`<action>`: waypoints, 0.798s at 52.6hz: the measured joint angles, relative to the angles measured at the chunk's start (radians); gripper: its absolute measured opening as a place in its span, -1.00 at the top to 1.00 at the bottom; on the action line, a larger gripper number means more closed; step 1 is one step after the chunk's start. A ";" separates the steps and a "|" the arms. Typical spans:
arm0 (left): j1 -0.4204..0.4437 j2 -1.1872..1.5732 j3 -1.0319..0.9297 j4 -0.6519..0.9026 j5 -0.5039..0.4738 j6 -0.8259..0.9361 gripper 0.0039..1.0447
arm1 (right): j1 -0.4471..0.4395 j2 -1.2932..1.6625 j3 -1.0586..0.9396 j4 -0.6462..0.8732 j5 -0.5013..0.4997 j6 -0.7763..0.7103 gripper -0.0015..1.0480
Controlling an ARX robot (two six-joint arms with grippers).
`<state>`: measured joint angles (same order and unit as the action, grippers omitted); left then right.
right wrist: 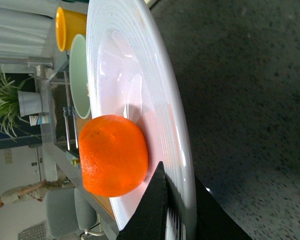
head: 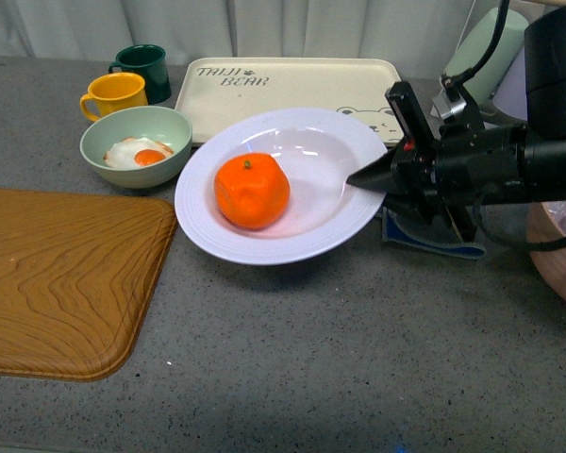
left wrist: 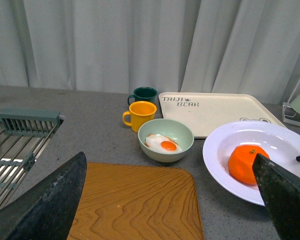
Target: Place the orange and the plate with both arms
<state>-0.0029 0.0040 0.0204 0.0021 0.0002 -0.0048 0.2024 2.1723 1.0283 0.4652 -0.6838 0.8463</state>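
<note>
A: Plate [head: 200,226]: glossy, ceramic-looking glaze, ridged rim. Orange [head: 252,191]: dimpled skin, faint sheen.
B: Wooden tray [head: 57,283], at 8 o'clock from the plate: visible grain, satin finish. Countertop [head: 358,359]: grey, speckled, matt.
A: Green bowl [head: 132,177], at 10 o'clock: smooth, semi-gloss. Bear tray [head: 292,94], at 12 o'clock: matt, plastic-looking.
B: Fingers [left wrist: 50,200] of the left gripper [left wrist: 168,157]: black, grainy, matt. Rack [left wrist: 10,150]: metal bars.
</note>
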 joint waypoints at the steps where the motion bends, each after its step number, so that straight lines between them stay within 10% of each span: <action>1: 0.000 0.000 0.000 0.000 0.000 0.000 -0.88 | 0.000 -0.001 0.004 0.000 0.000 0.001 0.94; 42: 0.000 0.000 0.000 0.000 0.000 0.000 -0.88 | -0.053 0.397 0.777 -0.283 -0.027 0.016 0.94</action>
<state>-0.0025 0.0040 0.0204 0.0021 0.0002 -0.0048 0.1497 2.5690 1.8053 0.1822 -0.7109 0.8627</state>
